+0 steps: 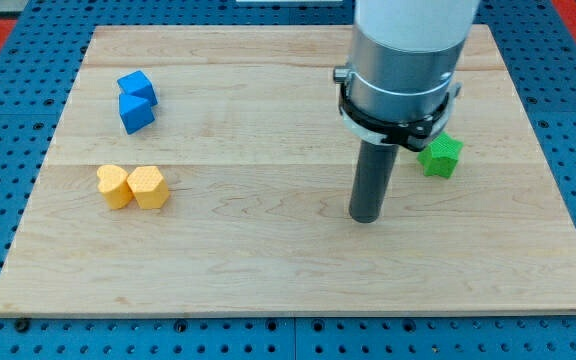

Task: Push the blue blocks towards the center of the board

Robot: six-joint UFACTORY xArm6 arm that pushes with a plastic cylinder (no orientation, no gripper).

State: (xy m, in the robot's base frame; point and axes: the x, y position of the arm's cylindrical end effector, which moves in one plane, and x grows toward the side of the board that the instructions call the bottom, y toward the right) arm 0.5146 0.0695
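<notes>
Resting on the wooden board [268, 250], the tip [366, 217] of the straight dark rod stands right of the board's middle and a little toward the view's bottom. The rod hangs upright from a grey cylindrical arm body [405, 60] that comes in from the view's top and is ringed by a black clamp. This tool has no jaws to part or close; it is a plain rod, and its lower end touches no block.

Two blue blocks sit in the board's upper left part, well apart from the tip. The upper blue block [138, 85] looks roughly cube-shaped and the lower blue block [135, 113] is a triangular prism; they touch one another, the lower one lying slightly left of the upper.

Below them, at the board's left side, two yellow blocks lie side by side and touching: the left yellow block [114, 185] and the right yellow block [149, 187]. The left one is heart-shaped and the right one hexagonal, and both have flat tops.

A green block [441, 156] lies to the view's right of the rod, near the arm body, which hides part of it. It is above and right of the tip, not touching it.

The board lies on a blue perforated table [8, 110].
</notes>
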